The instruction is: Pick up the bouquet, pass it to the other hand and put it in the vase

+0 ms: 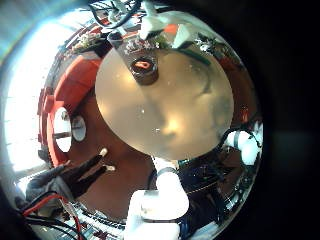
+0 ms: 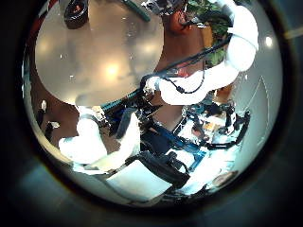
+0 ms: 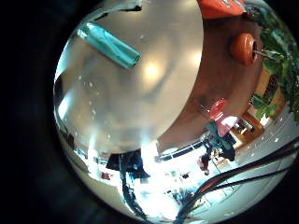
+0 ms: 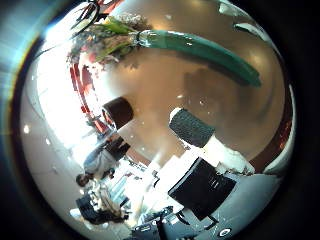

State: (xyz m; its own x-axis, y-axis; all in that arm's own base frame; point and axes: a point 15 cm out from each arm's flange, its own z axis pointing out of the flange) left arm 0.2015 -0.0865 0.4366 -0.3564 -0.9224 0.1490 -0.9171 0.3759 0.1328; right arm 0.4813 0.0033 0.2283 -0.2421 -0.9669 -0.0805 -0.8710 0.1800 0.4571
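The bouquet (image 4: 150,42) lies flat on the round table (image 4: 190,95), its flowers (image 4: 108,38) at one end and a long tapered wrap (image 4: 205,55) at the other. Part of that wrap (image 3: 110,45) shows in the right little finger side view too. The vase (image 4: 118,110), a short dark cylinder, stands upright on the table apart from the bouquet. My right hand (image 4: 205,160) hovers above the table near the wrap, open and holding nothing. My left hand (image 1: 158,200) hangs over the table's edge, far from the vase (image 1: 143,68), with relaxed fingers (image 2: 118,142) and nothing in them.
The table top (image 1: 165,110) is bare between the vase and the left hand. Chairs and furniture (image 1: 70,85) stand on the floor around the table. A potted plant (image 3: 276,47) stands beyond the table's edge.
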